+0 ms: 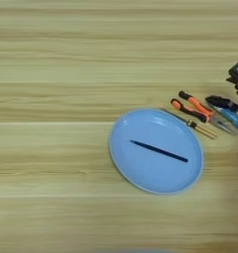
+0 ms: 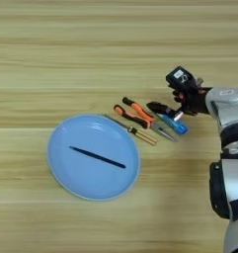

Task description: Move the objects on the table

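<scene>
Left eye view: plate (image 1: 156, 150), light blue and oval, lies on the table (image 1: 66, 74) right of centre, with the thin black stick (image 1: 159, 150) resting across its middle, long axis running from upper left to lower right. Just off the plate's upper right rim lie orange-handled pliers (image 1: 192, 106) and a slim screwdriver (image 1: 199, 127). At the right edge the blue tube (image 1: 233, 117) shows, and only a black bit of the pincer.

Right eye view: the right gripper (image 2: 162, 109) reaches in from the right, silver forearm (image 2: 228, 106) roughly level, black fingers pointing left. The tube (image 2: 174, 123) lies touching or just under the fingertips, long axis slanting down to the right, its blue end toward the wrist. Whether the fingers pinch it or stand spread, I cannot tell. The plate sits well to the pincer's lower left.
</scene>
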